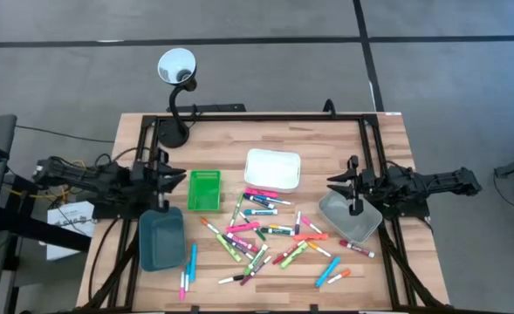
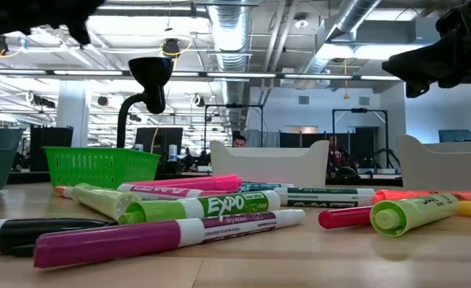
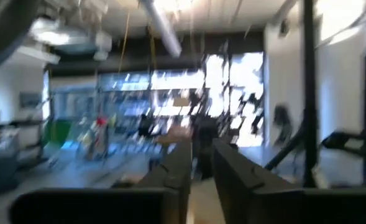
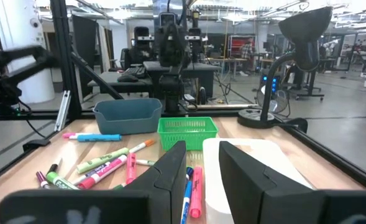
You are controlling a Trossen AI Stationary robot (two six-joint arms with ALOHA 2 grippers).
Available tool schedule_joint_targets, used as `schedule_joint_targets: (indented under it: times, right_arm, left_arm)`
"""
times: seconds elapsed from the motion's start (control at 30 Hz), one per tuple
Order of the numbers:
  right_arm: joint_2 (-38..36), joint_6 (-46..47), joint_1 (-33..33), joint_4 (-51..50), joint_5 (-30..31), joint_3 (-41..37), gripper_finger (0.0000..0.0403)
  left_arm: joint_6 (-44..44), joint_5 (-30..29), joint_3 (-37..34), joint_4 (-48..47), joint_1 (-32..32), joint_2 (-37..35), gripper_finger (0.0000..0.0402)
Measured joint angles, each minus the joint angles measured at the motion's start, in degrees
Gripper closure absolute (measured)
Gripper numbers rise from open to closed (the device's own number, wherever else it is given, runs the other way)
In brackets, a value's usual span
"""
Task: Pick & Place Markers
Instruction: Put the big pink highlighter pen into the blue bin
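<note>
We see two all-black arms, chunky jointed segments with dark cables looping off the left one. The left gripper (image 1: 171,174) and right gripper (image 1: 337,181) each end in two flat, dark matte fingers (image 4: 170,171) with angular, wedge-like tips.

On my bench (image 1: 387,148) I count four trays — one green (image 1: 204,190), one white (image 1: 272,168), one teal (image 1: 161,241), one clear grey (image 1: 350,218) — and roughly two dozen markers (image 1: 265,231), too tangled for an exact tally. One desk lamp (image 1: 176,70) besides.
</note>
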Motion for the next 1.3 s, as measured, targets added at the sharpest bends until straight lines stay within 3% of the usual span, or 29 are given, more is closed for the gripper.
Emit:
schedule_joint_targets:
  times: [0.27, 0.43, 0.57, 0.7, 0.87, 1.07, 1.3]
  right_arm:
    - [0.0, -0.01, 0.0, 3.21, 0.01, -0.01, 0.0317]
    - [0.02, -2.7, 0.0, 5.13, 0.94, -0.01, 0.0317]
    - [0.02, -5.09, 0.0, 10.33, 5.47, 0.0, 0.0317]
    - [0.0, -9.57, -0.02, 17.94, 12.35, 0.16, 0.0317]
    - [0.21, -10.11, -0.01, 18.52, 11.8, 1.98, 0.0317]
    - [0.26, -10.57, 0.04, 16.07, 8.55, 2.0, 0.0317]
    - [0.26, -6.07, 0.11, 16.25, 7.2, 2.04, 0.0307]
  left_arm:
    - [-5.85, -2.23, 10.94, -0.09, 0.0, 28.56, 0.026]
    - [-11.01, -2.06, 17.15, -0.42, 0.43, 44.34, 0.0244]
    - [-12.01, -1.02, 22.82, -3.69, 0.88, 54.41, 0.0243]
    - [-12.41, 3.52, 30.76, -13.67, 0.64, 60.16, 0.0243]
    - [-22.52, 5.04, 38.05, -30.99, 0.15, 64.51, 0.0243]
    - [-30.93, 9.86, 37.62, -33.05, -2.78, 69.65, 0.0243]
    - [-31.28, 6.54, 37.59, -32.26, -5.98, 76.07, 0.0243]
